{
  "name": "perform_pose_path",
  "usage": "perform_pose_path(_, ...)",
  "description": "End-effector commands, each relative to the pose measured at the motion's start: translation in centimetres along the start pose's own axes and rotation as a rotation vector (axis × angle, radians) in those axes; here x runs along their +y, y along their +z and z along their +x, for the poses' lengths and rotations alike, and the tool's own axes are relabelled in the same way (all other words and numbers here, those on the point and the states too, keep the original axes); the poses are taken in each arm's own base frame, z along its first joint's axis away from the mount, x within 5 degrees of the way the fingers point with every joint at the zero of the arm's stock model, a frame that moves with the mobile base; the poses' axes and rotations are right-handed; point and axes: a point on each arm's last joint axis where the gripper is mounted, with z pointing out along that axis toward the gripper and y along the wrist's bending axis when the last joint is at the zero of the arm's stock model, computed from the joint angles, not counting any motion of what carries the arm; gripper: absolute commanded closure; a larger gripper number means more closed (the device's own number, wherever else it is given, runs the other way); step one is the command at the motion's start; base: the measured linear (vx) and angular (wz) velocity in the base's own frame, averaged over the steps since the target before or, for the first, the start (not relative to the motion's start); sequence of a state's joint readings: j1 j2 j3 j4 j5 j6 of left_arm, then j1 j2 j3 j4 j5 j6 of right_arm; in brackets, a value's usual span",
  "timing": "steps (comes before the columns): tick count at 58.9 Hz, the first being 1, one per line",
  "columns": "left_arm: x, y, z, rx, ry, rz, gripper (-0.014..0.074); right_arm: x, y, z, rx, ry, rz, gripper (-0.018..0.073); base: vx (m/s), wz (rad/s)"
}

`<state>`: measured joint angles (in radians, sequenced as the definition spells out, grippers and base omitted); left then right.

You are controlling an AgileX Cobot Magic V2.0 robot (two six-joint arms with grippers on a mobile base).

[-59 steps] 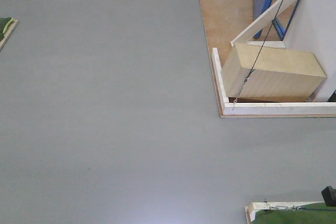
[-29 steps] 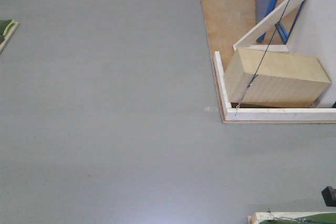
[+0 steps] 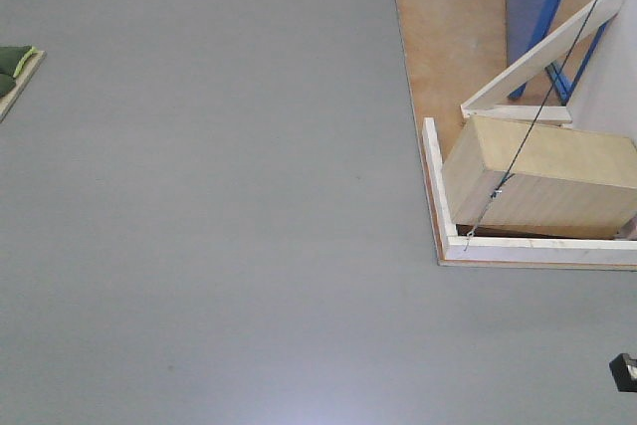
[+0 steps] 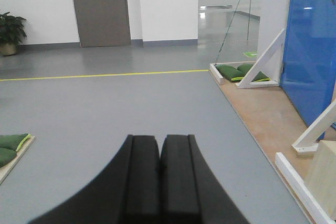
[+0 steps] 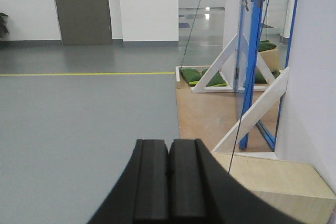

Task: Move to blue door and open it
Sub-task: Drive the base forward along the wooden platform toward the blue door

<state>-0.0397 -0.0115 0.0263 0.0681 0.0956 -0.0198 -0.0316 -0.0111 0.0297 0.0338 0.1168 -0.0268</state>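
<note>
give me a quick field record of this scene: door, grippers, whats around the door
target: glossy bright-blue door panel, ahead to the right, standing on a brown plywood platform
left gripper: shut, holding nothing
right gripper: shut, holding nothing
beside door: pale wooden box, white diagonal brace, green sandbags
contact with door: none
backdrop: grey door, yellow floor line

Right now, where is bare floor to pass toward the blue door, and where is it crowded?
Open: the grey floor between the green cushions and the white curb. Crowded: by the blue door, with wooden box, brace and cable.
</note>
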Motion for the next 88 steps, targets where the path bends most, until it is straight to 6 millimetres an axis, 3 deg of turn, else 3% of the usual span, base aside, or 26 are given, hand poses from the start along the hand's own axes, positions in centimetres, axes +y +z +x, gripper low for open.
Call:
perform_pose_path(1,0.04,-0.32,-1.75,-0.125,-0.008,0.000,0.0524,-0.01,-0.12,-0.72,-0.091,-0.011,0.000,0.0561,0.21,0.01)
perform_pose_path(88,0.04,-0.32,-1.75,-0.125,-0.008,0.000,0.0524,-0.01,-0.12,-0.72,-0.091,-0.011,0.000,0.0561,0.31,0.01)
